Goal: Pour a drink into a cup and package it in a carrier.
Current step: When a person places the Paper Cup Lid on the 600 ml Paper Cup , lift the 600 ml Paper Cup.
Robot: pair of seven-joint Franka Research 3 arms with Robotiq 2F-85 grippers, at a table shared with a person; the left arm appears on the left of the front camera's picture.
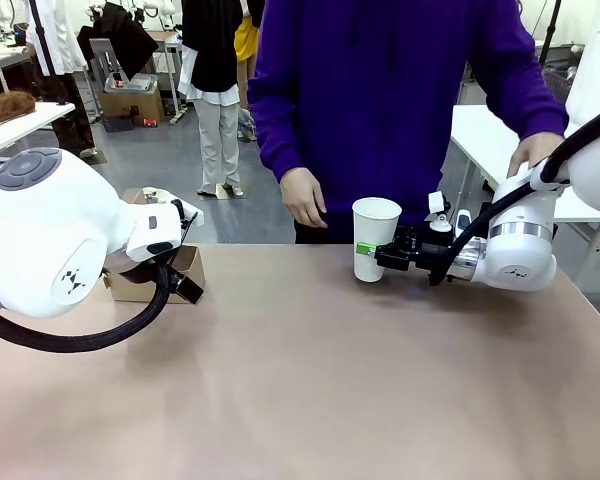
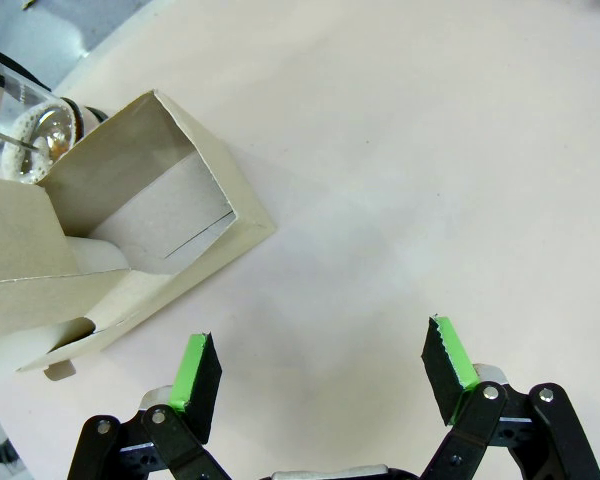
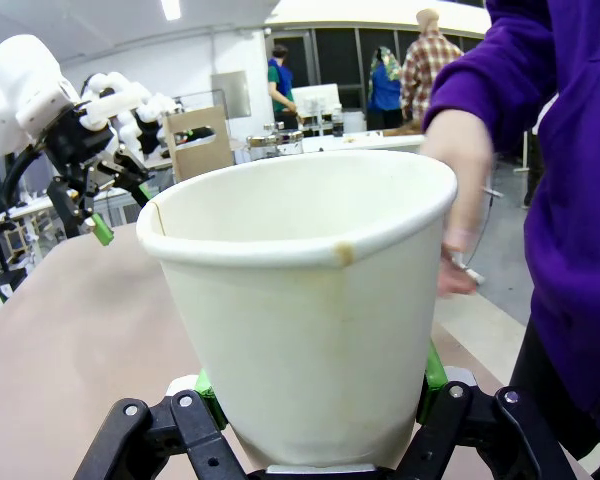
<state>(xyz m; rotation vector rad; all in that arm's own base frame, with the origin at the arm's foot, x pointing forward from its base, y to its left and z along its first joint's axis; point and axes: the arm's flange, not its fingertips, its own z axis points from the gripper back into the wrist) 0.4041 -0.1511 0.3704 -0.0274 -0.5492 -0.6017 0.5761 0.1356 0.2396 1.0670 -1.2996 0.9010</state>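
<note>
My right gripper (image 1: 372,250) is shut on the lower part of the white paper cup (image 1: 375,238), holding it upright near the table's far edge. In the right wrist view the cup (image 3: 300,290) stands between the green pads (image 3: 432,370), its mouth open with no lid. The brown cardboard carrier (image 1: 145,285) sits at the far left of the table. My left gripper (image 1: 185,282) hovers beside it. In the left wrist view that gripper (image 2: 323,365) is open over bare table, with the carrier (image 2: 150,220) ahead and to the left. The drink is in the clear pitcher behind the carrier.
A person in a purple top stands at the far side, one hand (image 1: 305,200) hanging just left of the cup, the other (image 1: 535,150) by my right arm. A clear glass pitcher (image 2: 20,120) stands behind the carrier. The brown tabletop (image 1: 300,380) stretches in front.
</note>
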